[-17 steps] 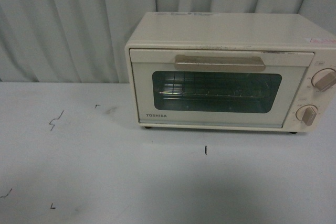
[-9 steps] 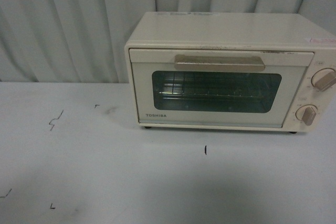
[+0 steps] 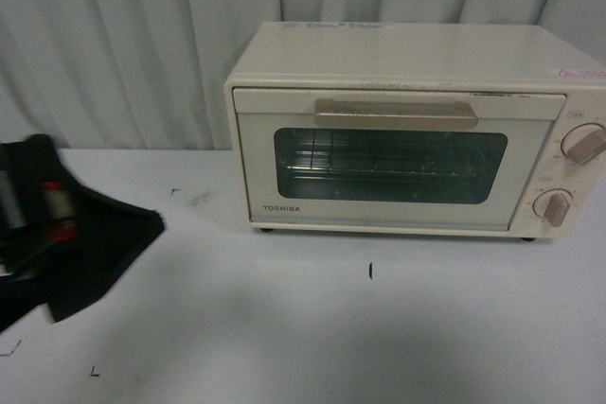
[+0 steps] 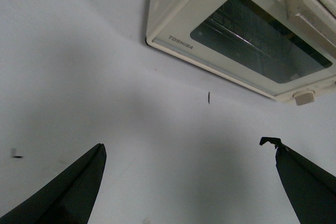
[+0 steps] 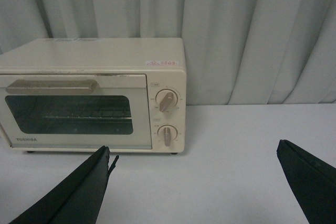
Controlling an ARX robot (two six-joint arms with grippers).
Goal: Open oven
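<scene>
White, matte table. Standing along the far edge, toward the right side: a cream toaster oven on small dark feet, door shut. Just in front of it, nearer the middle, a short black tick mark. Beside the oven, toward the left edge, a faint grey smudge. Close to the near-left corner, a small black L-shaped mark.

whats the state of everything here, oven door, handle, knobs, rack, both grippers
oven door, shut
bar handle, untouched, no gripper on it
upper knob, pointer tilted, setting unreadable
lower knob, pointer about upright, setting unreadable
wire rack, inside, level, nothing seen on it
left gripper, open, empty
right gripper, open, empty
</scene>
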